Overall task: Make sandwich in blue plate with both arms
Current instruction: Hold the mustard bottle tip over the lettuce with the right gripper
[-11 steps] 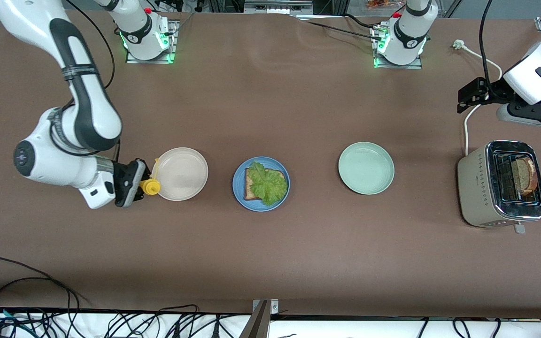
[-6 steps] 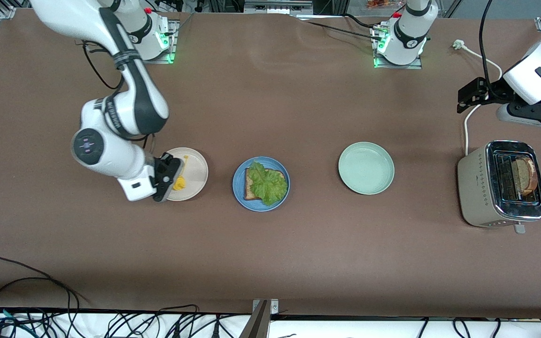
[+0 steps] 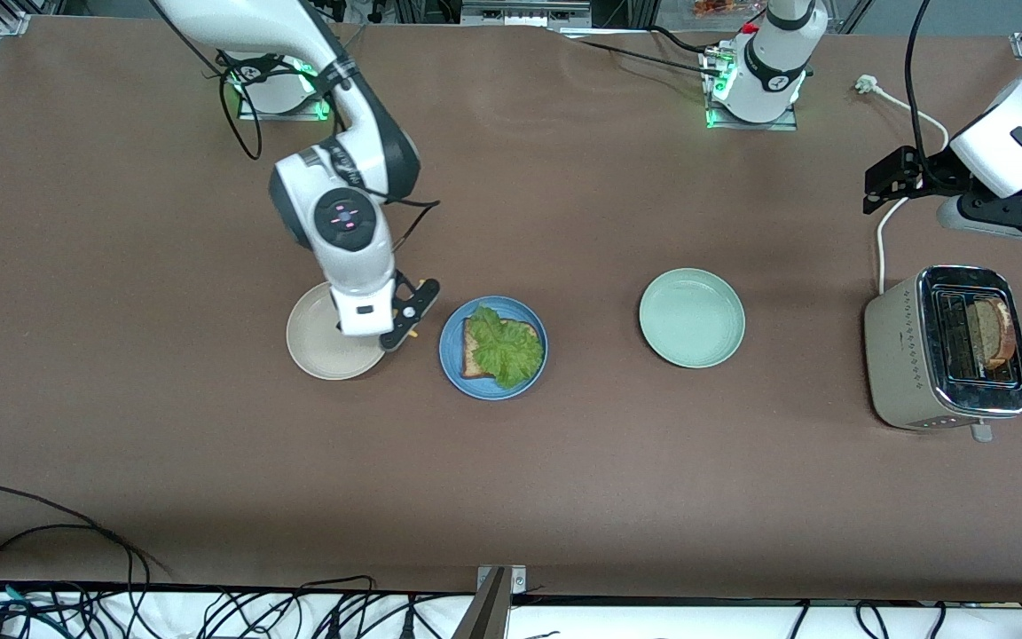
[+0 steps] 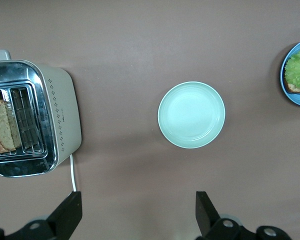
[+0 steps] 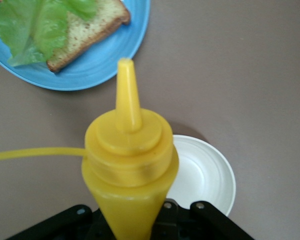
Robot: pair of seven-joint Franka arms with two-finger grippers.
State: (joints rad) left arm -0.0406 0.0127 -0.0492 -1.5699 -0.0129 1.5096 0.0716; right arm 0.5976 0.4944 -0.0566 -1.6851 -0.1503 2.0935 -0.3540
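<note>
On the brown worktop (image 3: 564, 479), the round matte blue plate (image 3: 493, 348) carries one slice of brown wholegrain bread (image 3: 473, 351) topped by a ruffled green lettuce leaf (image 3: 506, 348). Just beside it, the right tool (image 3: 404, 319) pinches a yellow squeeze bottle (image 5: 128, 170) over the beige plate (image 3: 325, 346), its conical nozzle aimed toward the blue plate. The left tool (image 4: 137, 220) waits, fingers spread, over bare worktop between the pale green plate (image 3: 691, 318) and the chrome-topped toaster (image 3: 946, 346), which holds a slice.

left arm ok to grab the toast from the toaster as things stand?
Probably yes. The left gripper hangs open above bare table between the pale green plate and the toaster; the bread slice stands up out of its slot, uncovered, and nothing lies between.
</note>
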